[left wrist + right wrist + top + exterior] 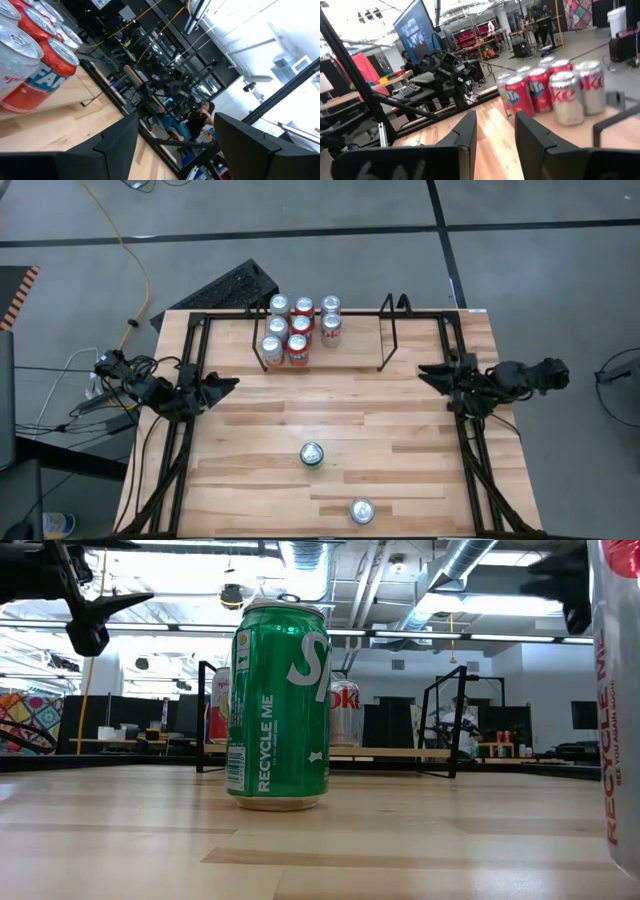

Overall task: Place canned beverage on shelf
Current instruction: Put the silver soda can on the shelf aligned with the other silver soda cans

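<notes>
- High view gives me the whole table (pixel 400 430), a light wood top.
- The shelf (pixel 390 330) sits toward twelve o'clock on the tabletop, its wire ends upright; eight cans (pixel 299 328) are packed at its nine o'clock end, and the three o'clock part of its wood floor is bare.
- My left arm is parked at the table's nine o'clock edge, with the left gripper (pixel 228 384) pointing toward three o'clock. In its wrist view the two fingers look spread apart, yet they clasp nothing and I read the pincer as part open.
- My right arm is moving at the three o'clock edge, and the right gripper (pixel 428 372) points toward nine o'clock. Its fingers (pixel 470 131) stand a narrow gap apart with nothing between them, so I call it open.
- The green can (pixel 312 454) stands upright near the table's middle, toward six o'clock of the shelf and well apart from both grippers; in the low view it fills the centre (pixel 279 705).
- A second loose can (pixel 361 511), silver-topped, stands upright close to the six o'clock edge, at about five o'clock of the green can.
- Beyond the table, the left wrist view shows a person (pixel 197 117) seated in the room.
</notes>
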You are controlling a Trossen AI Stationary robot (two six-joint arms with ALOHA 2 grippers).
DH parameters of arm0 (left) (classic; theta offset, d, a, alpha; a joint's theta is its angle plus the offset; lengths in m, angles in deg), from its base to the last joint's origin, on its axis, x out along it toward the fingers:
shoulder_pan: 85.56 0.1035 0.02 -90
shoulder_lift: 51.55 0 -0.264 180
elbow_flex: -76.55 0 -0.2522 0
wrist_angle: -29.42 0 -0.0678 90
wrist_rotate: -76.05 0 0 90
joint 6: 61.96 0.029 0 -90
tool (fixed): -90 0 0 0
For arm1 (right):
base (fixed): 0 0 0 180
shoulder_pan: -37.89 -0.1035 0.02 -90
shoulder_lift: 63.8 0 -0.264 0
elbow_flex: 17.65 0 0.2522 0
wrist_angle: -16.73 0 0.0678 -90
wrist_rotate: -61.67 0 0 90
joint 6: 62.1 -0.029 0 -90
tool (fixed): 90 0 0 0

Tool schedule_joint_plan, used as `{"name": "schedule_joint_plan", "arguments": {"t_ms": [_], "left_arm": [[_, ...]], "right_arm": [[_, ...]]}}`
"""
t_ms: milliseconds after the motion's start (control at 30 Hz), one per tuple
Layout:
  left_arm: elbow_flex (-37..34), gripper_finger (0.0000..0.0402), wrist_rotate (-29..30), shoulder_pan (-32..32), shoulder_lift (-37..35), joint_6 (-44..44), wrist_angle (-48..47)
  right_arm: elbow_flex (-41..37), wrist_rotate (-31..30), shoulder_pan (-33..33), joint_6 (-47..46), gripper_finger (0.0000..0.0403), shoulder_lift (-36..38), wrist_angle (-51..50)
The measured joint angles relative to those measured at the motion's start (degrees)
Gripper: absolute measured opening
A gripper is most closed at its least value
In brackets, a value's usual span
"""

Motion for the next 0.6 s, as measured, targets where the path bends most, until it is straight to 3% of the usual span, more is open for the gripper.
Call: {"name": "schedule_joint_plan", "arguments": {"t_ms": [100, 200, 333, 367, 467, 600], "left_arm": [[0.0, 0.0247, 0.27, 0.0, 0.0, 0.02, 0.5], [0.0, 0.0247, 0.69, 0.0, 0.0, 0.02, 0.48], [0.0, 0.0247, 1.72, 0.01, 0.0, 1.11, 0.57], [0.0, 0.0247, 1.7, 0.0, 0.01, 1.54, 0.77], [0.0, 0.0247, 1.68, 0.01, 0.02, 2.56, 1.84], [0.0, 0.0247, 1.7, 0.01, 0.02, 4.24, 3.13]], "right_arm": [[-4.12, 0.15, 0.0, -1.37, 0.0111, 0.0, 5.85], [-8.84, 2.65, 0.02, -0.45, 0.0111, -0.01, 19.36], [-17.09, 13.36, 0.07, 3.39, 0.0111, 0.02, 47.36], [-18.22, 15.53, 0.07, 3.42, 0.0111, 0.0, 50.43], [-17.94, 18.29, 0.02, 3.33, 0.0111, -0.07, 49.75], [-17.96, 15.14, 0.32, 3.46, 0.0111, -0.09, 43.91]]}}
